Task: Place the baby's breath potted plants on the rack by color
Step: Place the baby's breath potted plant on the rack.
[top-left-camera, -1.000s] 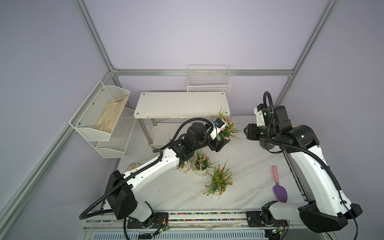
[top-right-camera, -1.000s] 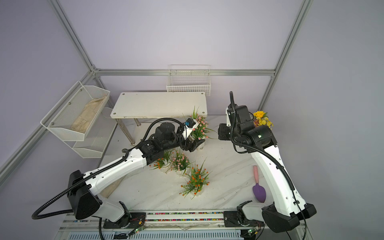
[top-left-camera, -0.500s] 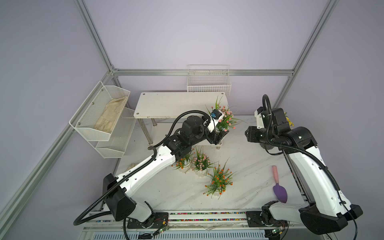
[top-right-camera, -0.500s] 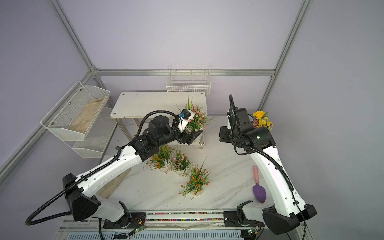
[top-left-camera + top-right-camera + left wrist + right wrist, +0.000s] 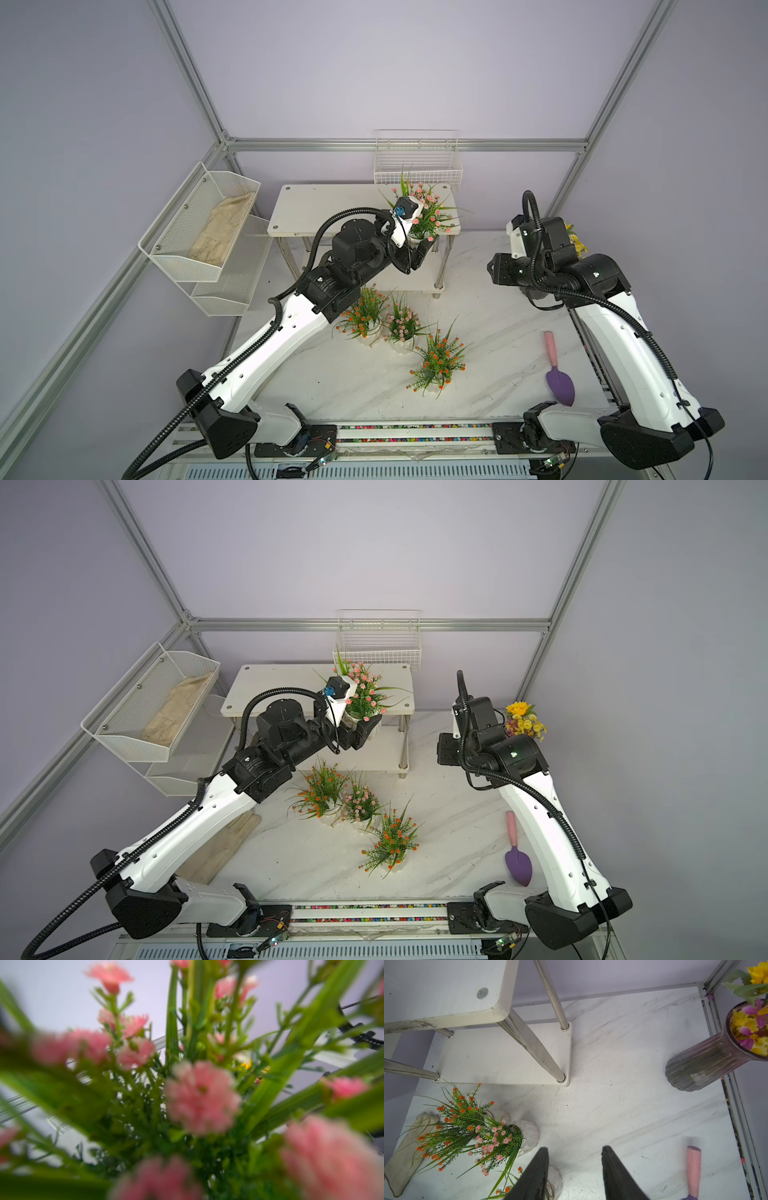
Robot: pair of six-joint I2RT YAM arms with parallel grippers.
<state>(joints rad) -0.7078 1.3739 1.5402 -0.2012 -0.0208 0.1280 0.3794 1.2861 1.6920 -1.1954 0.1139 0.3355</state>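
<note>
Marble tabletop (image 5: 490, 332): my left gripper (image 5: 419, 246) clamps a pink potted plant (image 5: 430, 210) over the rack (image 5: 324, 208), right end; right gripper (image 5: 574, 1172) jaws apart, empty. Left-arm label (image 5: 250, 765) print unreadable.

We see the left gripper (image 5: 362, 731) closed on the pot of a pink potted plant (image 5: 364, 692) at the front right of the rack (image 5: 270, 688) top board. On the table (image 5: 291, 854) a second pink plant (image 5: 360, 802) stands between an orange plant (image 5: 320, 791) and a second orange plant (image 5: 390, 843).

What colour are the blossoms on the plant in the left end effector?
Pink. The blossoms show best in the left wrist view, close up.
</note>
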